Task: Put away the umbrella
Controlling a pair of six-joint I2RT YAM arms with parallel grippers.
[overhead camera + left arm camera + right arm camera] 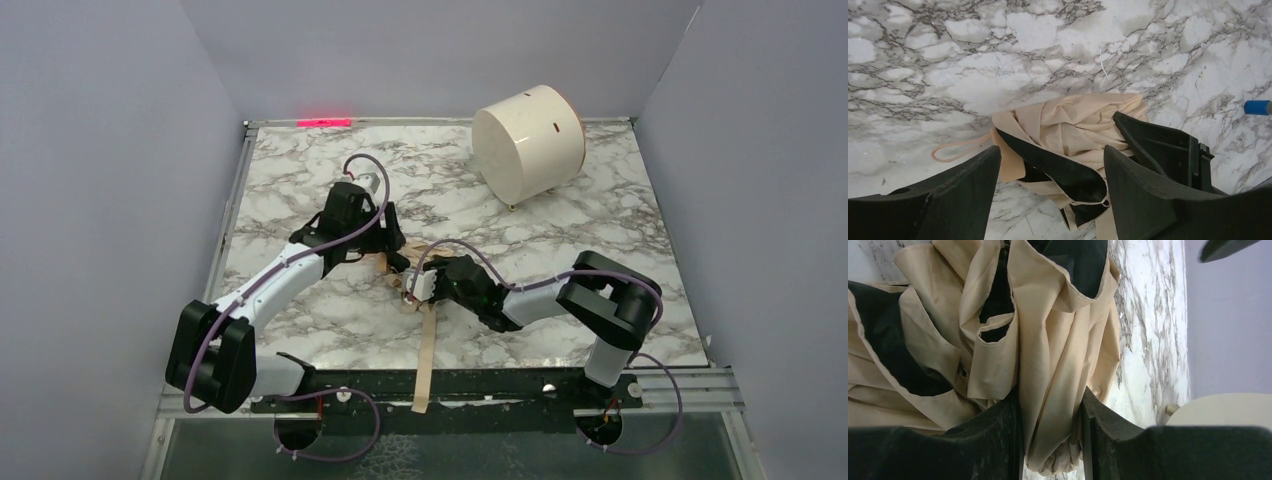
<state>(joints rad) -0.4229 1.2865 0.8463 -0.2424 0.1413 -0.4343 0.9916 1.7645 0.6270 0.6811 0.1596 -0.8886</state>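
right gripper (1050, 417) pinching umbrella (1043, 340) fabric, left gripper (1050, 155) spread wide over it

Top view isn't much help. The umbrella (392, 264) is mostly buried under both wrists mid-frame, with just scraps of tan poking out. You can't see the fingertips of the left tool (1048, 155) or the right tool (1050, 395) from up there either.

In the left wrist view, the fabric runs off the bottom edge. A blue thing (1257, 107) is chopped by the right edge, no idea what it is.

In the right wrist view, the fabric spills off the top and left edges. The white drum (1223, 412) is clipped at lower right, and the dark shape (1228, 247) at upper right is anyone's guess.
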